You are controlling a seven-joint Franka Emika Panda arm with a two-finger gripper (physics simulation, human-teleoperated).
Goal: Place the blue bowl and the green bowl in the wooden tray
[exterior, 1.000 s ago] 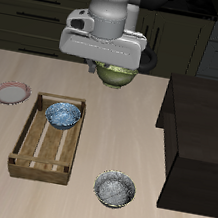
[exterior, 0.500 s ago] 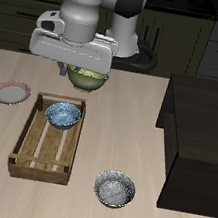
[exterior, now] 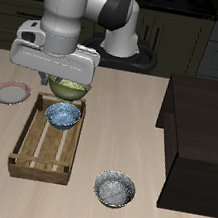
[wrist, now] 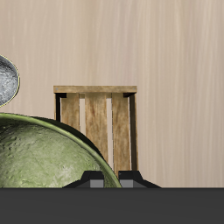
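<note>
My gripper (exterior: 67,81) is shut on the green bowl (exterior: 68,88) and holds it in the air above the back end of the wooden tray (exterior: 45,151). The blue bowl (exterior: 63,115) lies inside the tray at its back end, just below the green bowl. In the wrist view the green bowl (wrist: 48,157) fills the near field, with the slatted wooden tray (wrist: 96,118) beyond it; the blue bowl is hidden there and the fingertips show at the bottom edge.
A grey-white speckled bowl (exterior: 115,189) stands near the table's front edge; it also shows in the wrist view (wrist: 5,80). A small pink-rimmed plate (exterior: 10,92) lies beside the tray. A dark cabinet block (exterior: 199,137) stands at the table's side.
The arm has carried the green bowl sideways and lower, from beyond the tray's back end to just above its back end. The blue bowl has not moved.
</note>
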